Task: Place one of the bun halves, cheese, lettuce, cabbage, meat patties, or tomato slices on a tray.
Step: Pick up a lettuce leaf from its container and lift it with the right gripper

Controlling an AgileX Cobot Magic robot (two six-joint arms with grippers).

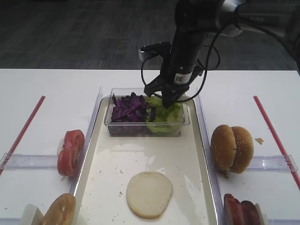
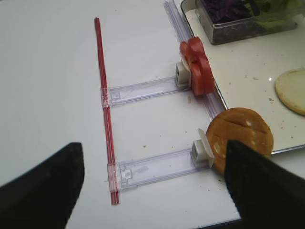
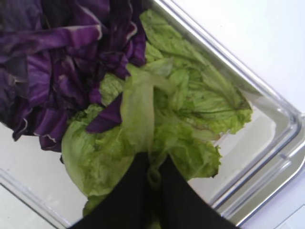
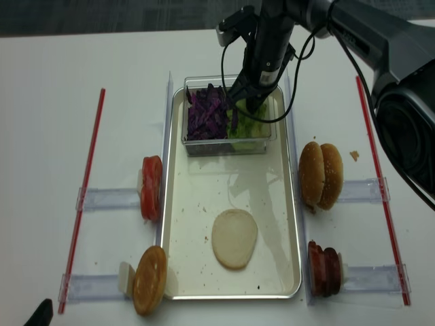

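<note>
The right tool (image 3: 153,172) pinches a lettuce (image 3: 143,124) leaf in the clear tub (image 1: 185,123) at the tray's (image 1: 199,187) far end; lift straight up slowly, shedding purple cabbage (image 3: 57,62) first.

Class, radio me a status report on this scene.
Right gripper shut on light green ruffled lettuce in clear tub. Left gripper open, idle. Nothing blocking.

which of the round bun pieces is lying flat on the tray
The pale cream bun disc, lying flat on the tray; the sesame bun halves stand on edge beside it.
</note>
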